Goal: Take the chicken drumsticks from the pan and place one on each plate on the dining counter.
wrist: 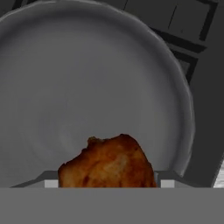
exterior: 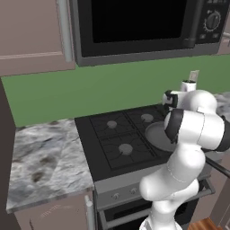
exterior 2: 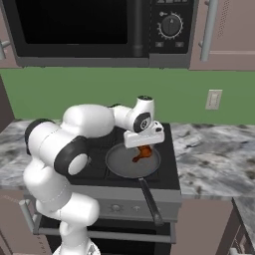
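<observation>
The grey pan sits on the stove's front right burner, its long dark handle pointing toward me. My gripper hangs just over the pan's right half, shut on one orange-brown chicken drumstick. In the hand view the drumstick fills the gap between my fingers, with the bare pan floor behind it. In the left base view my own arm covers most of the pan. The plates and the dining counter are out of view.
The black stove has several burners, and a microwave hangs low above it. Marbled counter lies to the left and to the right. A wall outlet sits on the green backsplash.
</observation>
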